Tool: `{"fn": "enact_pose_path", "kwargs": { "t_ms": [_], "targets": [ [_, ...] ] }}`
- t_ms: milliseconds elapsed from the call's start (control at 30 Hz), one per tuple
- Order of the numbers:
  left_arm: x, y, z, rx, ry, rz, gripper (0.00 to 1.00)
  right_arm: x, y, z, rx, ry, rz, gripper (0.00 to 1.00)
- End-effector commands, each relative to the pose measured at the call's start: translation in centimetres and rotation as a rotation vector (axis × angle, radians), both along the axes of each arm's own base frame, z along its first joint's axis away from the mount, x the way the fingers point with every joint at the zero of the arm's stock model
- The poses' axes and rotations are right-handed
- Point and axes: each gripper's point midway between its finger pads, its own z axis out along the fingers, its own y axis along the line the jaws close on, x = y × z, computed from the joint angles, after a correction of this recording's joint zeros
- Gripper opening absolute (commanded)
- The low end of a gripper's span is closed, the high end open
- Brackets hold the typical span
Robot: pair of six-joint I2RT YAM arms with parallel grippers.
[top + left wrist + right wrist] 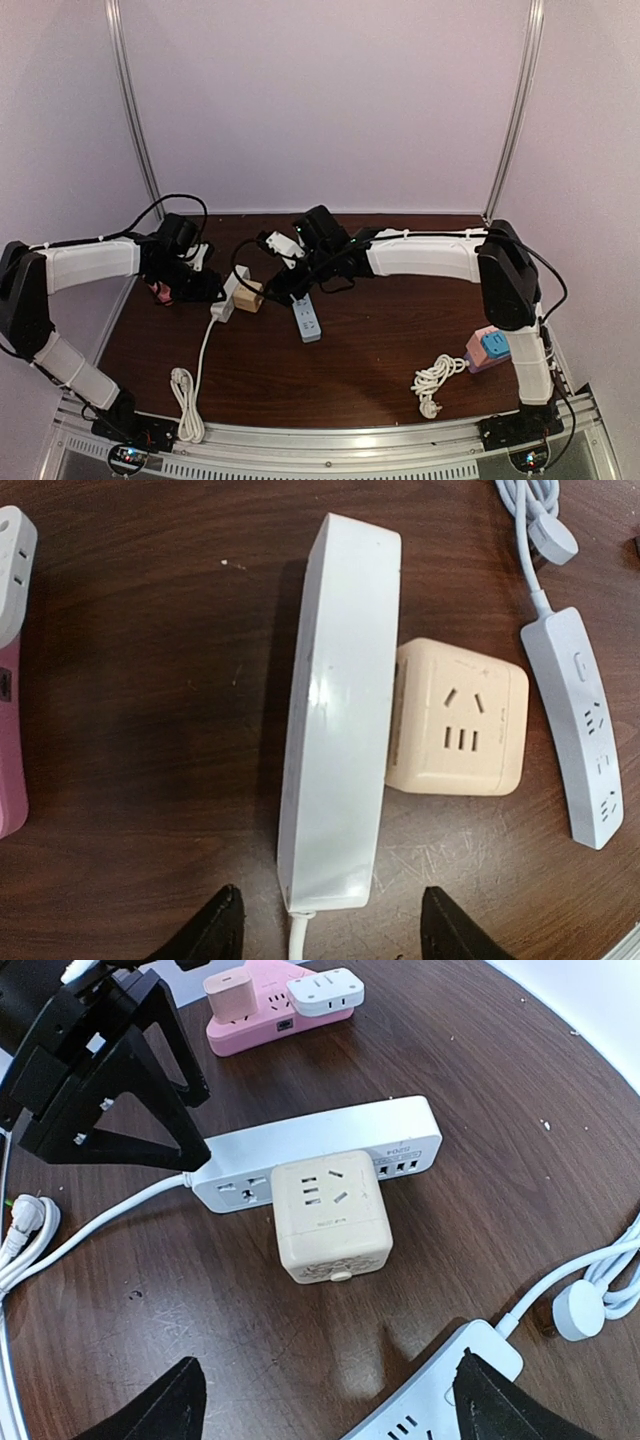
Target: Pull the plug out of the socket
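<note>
Because the beige cube plug [330, 1222] is seated in the face of the long white power strip [320, 1145], and that strip stands loose on its long edge on the table [480, 1070], the main risk is that a pull drags the whole strip along instead of freeing the plug. Neither claw has hold of anything. The left gripper [335, 925] is set over the cable end of the strip, its 2 fingers spread wider than the strip. The right gripper [330, 1400] hangs just short of the cube, also spread wide and empty. If the left claw closes off-centre on the smooth sides, the strip could twist or tip. If the right one takes the cube by its rounded corners, it may slip off. A second white strip [440, 1405] lies close under the right fingers and could be shoved.

Only the right wrist view shows the socket face with the cube seated in it. The left wrist view shows the strip's narrow edge and hides that joint, but it shows the fingers straddling the strip. Only the top view shows a pink and blue cube [488, 348] and a coiled cord [435, 378], both well apart.
</note>
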Motion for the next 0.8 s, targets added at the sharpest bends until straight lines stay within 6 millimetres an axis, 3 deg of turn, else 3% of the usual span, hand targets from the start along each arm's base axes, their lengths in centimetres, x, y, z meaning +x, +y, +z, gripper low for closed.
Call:
{"fn": "enact_pose_path", "kwargs": {
  "t_ms": [0,233,400,767],
  "targets": [
    [0.4,-0.9,-0.8,-0.006,0.001,-0.066,0.61,0.7,0.5,2.4,0.062,-0.051,0.021,0.87],
    [0.7,-1.5,-2.7,0.059,0.037,-0.096,0.60,-0.6,-0.6,1.7,0.090,-0.084,0.055,0.87],
    [0.9,-1.8,-3.5,0.069,0.044,-0.105,0.59,-1.6,-1.4,2.7,0.149,-0.147,0.080,0.87],
    [1.4,-3.8,-4.3,0.026,0.020,-0.131,0.34,-3.3,-1.7,1.2,0.178,-0.211,0.185,0.87]
  ]
}}
